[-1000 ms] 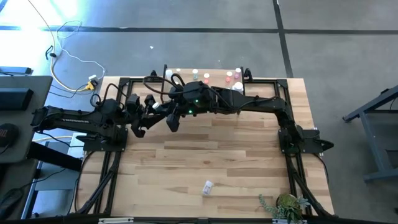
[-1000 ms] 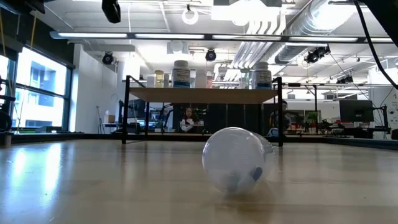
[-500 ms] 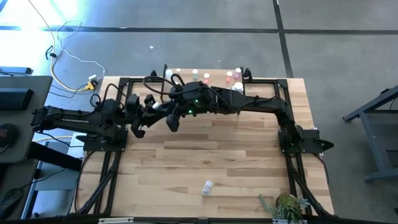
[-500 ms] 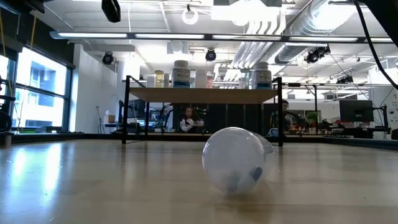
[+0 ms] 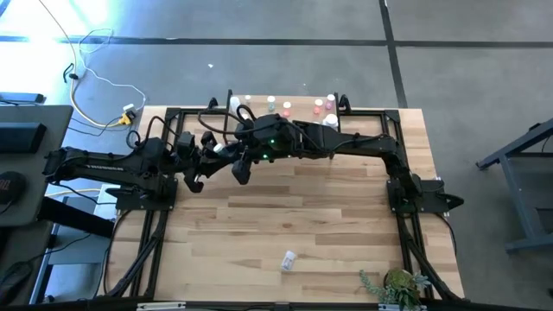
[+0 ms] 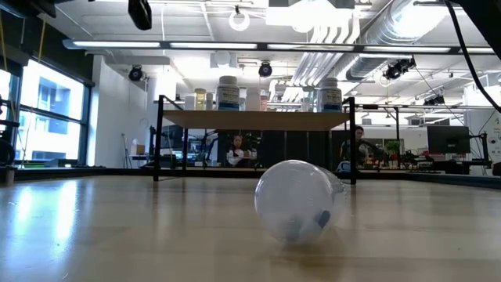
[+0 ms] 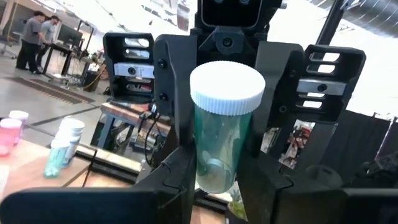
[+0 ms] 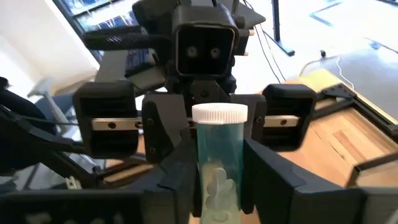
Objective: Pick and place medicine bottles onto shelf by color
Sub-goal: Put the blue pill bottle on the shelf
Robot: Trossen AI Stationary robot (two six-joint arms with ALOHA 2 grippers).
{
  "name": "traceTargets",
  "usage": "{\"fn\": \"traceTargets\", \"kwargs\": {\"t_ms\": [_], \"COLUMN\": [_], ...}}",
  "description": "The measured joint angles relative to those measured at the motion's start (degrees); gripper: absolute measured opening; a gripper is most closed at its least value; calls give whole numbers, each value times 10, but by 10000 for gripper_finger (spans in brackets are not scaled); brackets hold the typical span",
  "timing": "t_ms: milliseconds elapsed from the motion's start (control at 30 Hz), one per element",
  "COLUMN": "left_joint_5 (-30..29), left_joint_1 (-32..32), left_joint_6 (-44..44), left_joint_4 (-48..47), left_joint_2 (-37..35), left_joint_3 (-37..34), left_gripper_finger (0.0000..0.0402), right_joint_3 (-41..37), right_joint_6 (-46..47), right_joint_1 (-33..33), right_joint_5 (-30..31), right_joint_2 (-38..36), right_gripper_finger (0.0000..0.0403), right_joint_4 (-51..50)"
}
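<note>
A clear green-tinted medicine bottle (image 7: 221,143) with a white cap (image 8: 219,113) stands upright in the air between my two grippers, above the far left part of the table (image 5: 219,148). My left gripper (image 7: 217,186) comes from the table's left and my right gripper (image 8: 217,180) from its right. They face each other, and both are shut on the bottle. The shelf (image 6: 254,119) stands at the far edge with several bottles (image 6: 228,92) on top. A clear bottle (image 5: 289,258) lies on its side near the front edge. My left gripper pinches the lower body (image 7: 214,171) of the green bottle between its two fingers, coming level from the table's left. The bottle stands upright, cap up, lifted clear of the table. My right gripper has the same bottle's body (image 8: 217,165) between its two fingers, level from the table's right. Its fingers (image 7: 177,112) reach up beside the cap.
Pink and pale bottles (image 7: 62,140) stand on the shelf to the side of the grippers. A small plant (image 5: 399,285) sits at the front right corner. Bare wood lies between the arms and the lying bottle (image 6: 296,200). People show in the room behind.
</note>
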Motion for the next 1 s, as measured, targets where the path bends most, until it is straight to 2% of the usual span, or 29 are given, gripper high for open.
{"fn": "traceTargets", "kwargs": {"t_ms": [200,300,467,667,1000], "left_joint_5": [0,-1,-20,-46,-100], "left_joint_1": [0,0,0,0,0], "left_joint_6": [31,45,63,88,121], "left_joint_4": [-56,-92,-150,-217,-312], "left_joint_2": [0,0,0,0,0], "left_joint_3": [0,0,0,0,0], "left_gripper_finger": [87,87,87,87,87], "right_joint_3": [0,0,0,0,0], "right_joint_6": [0,-1,-4,-54,-156], "right_joint_1": [-6,-10,-17,-19,-22], "right_joint_5": [0,-2,-3,-4,-5], "right_joint_2": [0,0,0,0,0], "right_gripper_finger": [181,198,202,202,202], "right_joint_4": [-64,-101,-163,-223,-228]}}
